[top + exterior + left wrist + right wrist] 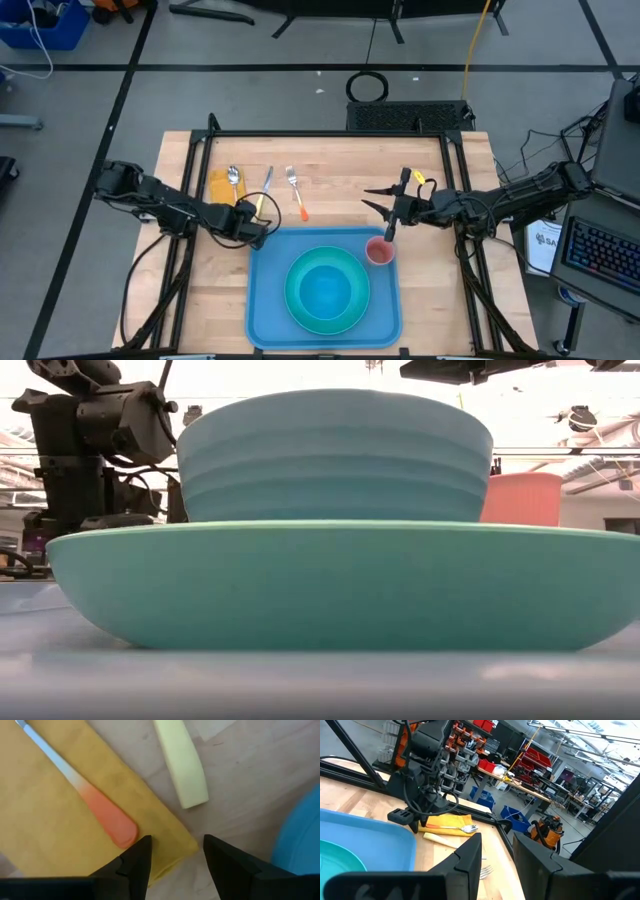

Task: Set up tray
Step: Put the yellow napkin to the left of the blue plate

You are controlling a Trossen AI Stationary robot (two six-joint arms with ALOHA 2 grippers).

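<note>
Here the smooth rimmed tray (262, 300) carries a round glossy plate (326, 300).

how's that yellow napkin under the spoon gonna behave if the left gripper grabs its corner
The yellow napkin looks thin and lies flat on the wood, so it will probably be floppy and drape. The spoon rests on it, so pulling may drag or tip the spoon. The left gripper is open at its corner; a thin edge may be hard to pinch.

A grey floor (300, 45) crossed by dark lines surrounds the table; workbenches (520, 782) and red bins (532, 756) stand beyond
</note>
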